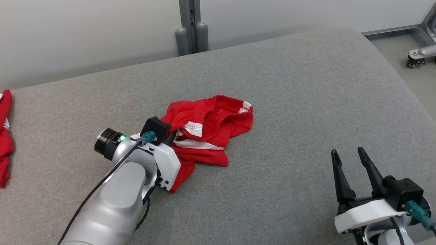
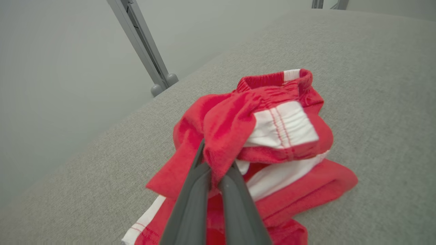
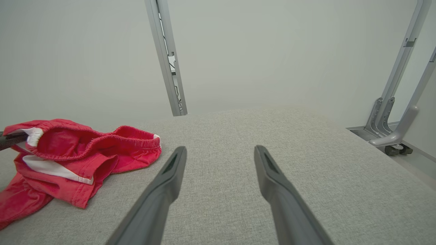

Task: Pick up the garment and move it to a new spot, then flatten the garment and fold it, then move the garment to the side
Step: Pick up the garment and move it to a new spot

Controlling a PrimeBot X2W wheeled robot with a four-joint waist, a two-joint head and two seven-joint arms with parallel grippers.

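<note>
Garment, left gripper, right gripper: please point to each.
garment [image 1: 221, 119], head view, red cloth below the waistband
left gripper [image 2: 216, 164], left wrist view, between the fingertips pinching cloth
right gripper [image 3: 219, 149], right wrist view, between the open fingertips

Head view looks down on the grey cushion [image 1: 306, 102]; both wrist views skim it low, sharing the garment [image 1: 218, 119]

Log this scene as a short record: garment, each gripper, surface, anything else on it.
garment: red shorts with white stripes, crumpled, mid-surface
left gripper: shut on a fold of the shorts
right gripper: open, apart from the shorts, to their right
surface: grey fabric pad
other: second red garment at the pad's left edge
</note>
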